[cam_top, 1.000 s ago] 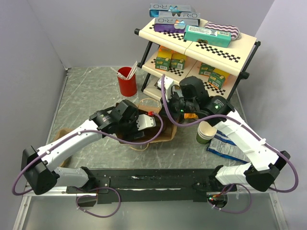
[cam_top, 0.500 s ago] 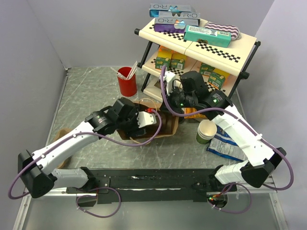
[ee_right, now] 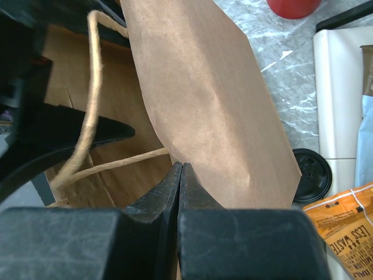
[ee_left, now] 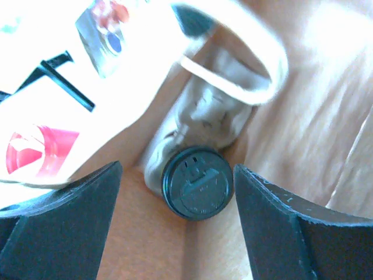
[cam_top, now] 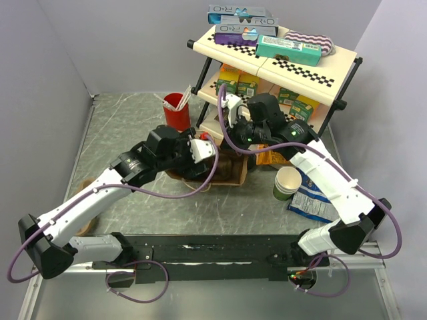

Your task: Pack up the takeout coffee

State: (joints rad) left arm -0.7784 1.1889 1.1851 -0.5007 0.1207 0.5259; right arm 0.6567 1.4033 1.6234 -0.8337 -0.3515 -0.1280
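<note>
A: Closest in, what is the left gripper (ee_left: 176,174) doing?

B: Its jaws stand wide apart with nothing between them. It hangs over the mouth of the paper bag (ee_right: 198,87), looking in at a slant.

A: And the coffee cup (ee_left: 195,182)?

B: Right below it, inside the bag and lying on its side, with its pale body showing behind the round black lid (ee_left: 203,192). The fingers are clear of it on both sides.

A: So it's packed?

B: I'd judge so, or very nearly.

A: If it needs shifting, how will it handle?

B: Probably light, though I can't see whether it's full. Paper walls give under a squeeze, and the lid is smooth plastic that could slip or pop off. I'd take it across the wall just beneath the lid's rim, gently, and turn it upright so nothing spills.

A: The right gripper (ee_right: 179,166)?

B: Closed tight, with its fingertips together on the bag's rim. By the look of it, it's holding that side up. A twine handle (ee_right: 93,87) loops just beside it.

A: Further back?

B: A red cup (cam_top: 177,115) with sticks stands on the table beyond the bag, and the shelf (cam_top: 313,67) rises behind that.
</note>
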